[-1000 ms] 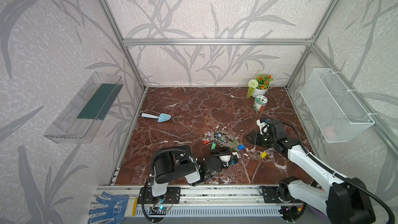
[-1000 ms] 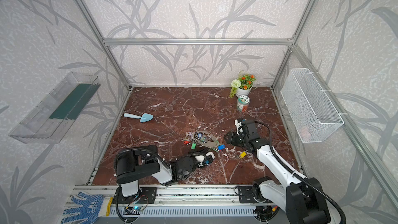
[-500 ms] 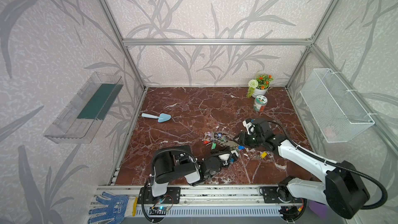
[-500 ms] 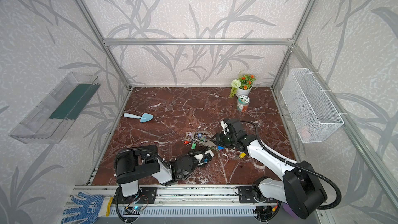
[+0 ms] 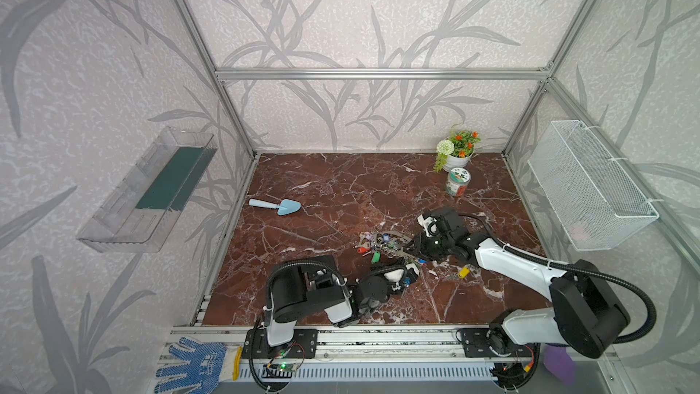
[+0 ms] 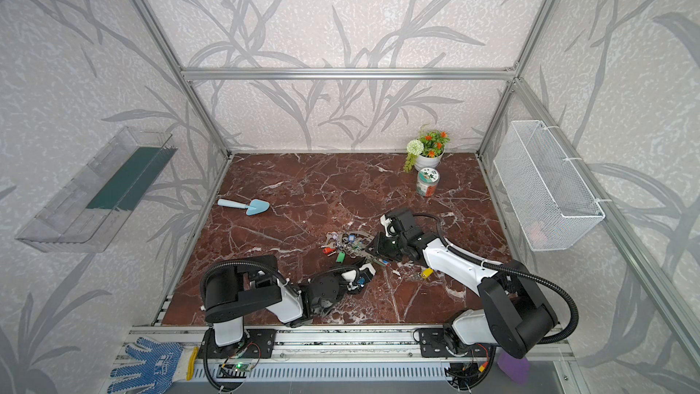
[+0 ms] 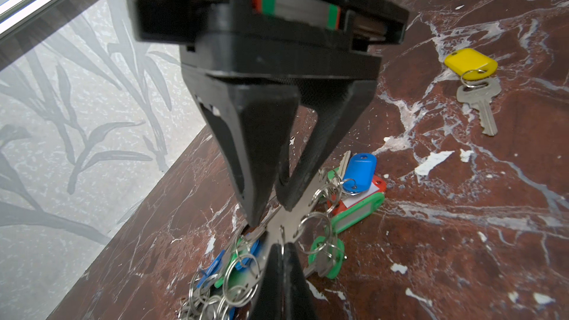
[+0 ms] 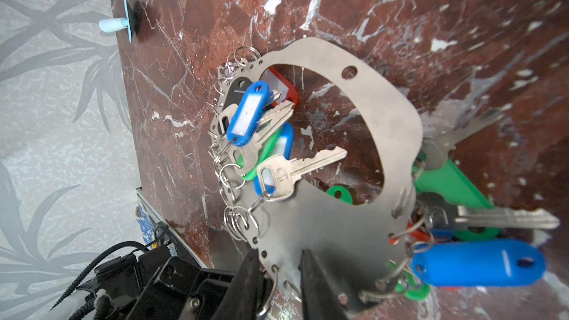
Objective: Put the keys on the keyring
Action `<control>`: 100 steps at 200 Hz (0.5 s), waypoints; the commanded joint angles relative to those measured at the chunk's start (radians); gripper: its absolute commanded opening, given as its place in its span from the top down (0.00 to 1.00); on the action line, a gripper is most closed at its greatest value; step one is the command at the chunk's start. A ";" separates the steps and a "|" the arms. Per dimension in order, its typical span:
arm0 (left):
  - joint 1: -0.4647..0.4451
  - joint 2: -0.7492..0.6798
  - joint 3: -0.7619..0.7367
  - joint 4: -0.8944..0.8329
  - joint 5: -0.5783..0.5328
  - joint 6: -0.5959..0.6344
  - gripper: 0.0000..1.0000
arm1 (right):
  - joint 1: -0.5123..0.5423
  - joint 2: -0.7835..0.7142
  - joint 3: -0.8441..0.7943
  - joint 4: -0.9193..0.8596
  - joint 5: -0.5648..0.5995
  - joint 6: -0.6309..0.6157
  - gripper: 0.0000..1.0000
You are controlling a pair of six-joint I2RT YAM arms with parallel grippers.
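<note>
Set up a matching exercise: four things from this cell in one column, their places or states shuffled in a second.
Things:
1. the keys
2. the keyring
3. trowel
4. jar

Places or states:
A. beside the flower pot at the back
B. clamped in the shut left gripper
C. lying loose on the marble floor, yellow tag attached, apart from the keyring
D. alone on the left side of the floor in both top views

Pairs: 1-C, 2-B, 3-D, 4-A
</note>
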State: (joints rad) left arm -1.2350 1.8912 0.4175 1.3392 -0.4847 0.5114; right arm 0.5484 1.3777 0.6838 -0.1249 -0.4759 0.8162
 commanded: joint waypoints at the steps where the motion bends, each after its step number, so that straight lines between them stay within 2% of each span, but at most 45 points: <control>1: 0.006 0.013 0.020 0.013 -0.001 -0.009 1.00 | 0.006 0.013 0.017 0.019 -0.022 0.017 0.76; 100: 0.017 0.029 0.046 -0.012 -0.059 -0.014 1.00 | 0.018 0.018 0.010 -0.026 0.016 0.061 0.76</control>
State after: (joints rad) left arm -1.2274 1.9091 0.4393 1.3064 -0.5060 0.5007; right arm 0.5610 1.3888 0.6838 -0.1181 -0.4793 0.8619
